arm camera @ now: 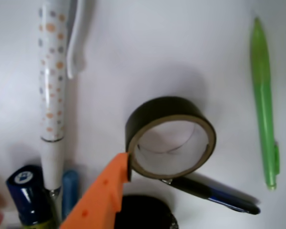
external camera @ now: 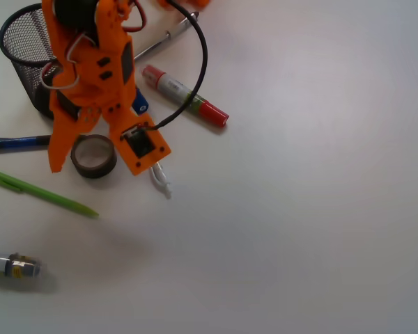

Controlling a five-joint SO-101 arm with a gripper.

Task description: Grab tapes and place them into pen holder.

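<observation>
**Jaws spread around the brown tape, clutter on the left, open table to the right**

While I watch the front view, the orange gripper (external camera: pixel 92 161) hangs over the dark brown tape roll (external camera: pixel 94 156), its two jaws spread apart with one on each side of the roll. From the wrist view I see one orange fingertip (arm camera: pixel 115 177) touching the roll's outer edge (arm camera: pixel 170 137); the other jaw is barely in frame at the right border, so nothing is clamped as far as I can tell. The roll lies flat on the white table (external camera: pixel 299 223), pale core facing up.

The black mesh pen holder (external camera: pixel 26 59) stands near, behind the arm at the upper left corner. Room is tight on that side: a green pen (external camera: pixel 42 193) lies just beside the roll, a dark blue pen (arm camera: pixel 214 194) runs under its lower edge, and a white dotted pen (arm camera: pixel 52 71) lies a little apart. A red-capped marker (external camera: pixel 184 95) lies to the right of the arm. Beyond it, the right half of the table is bare.
</observation>
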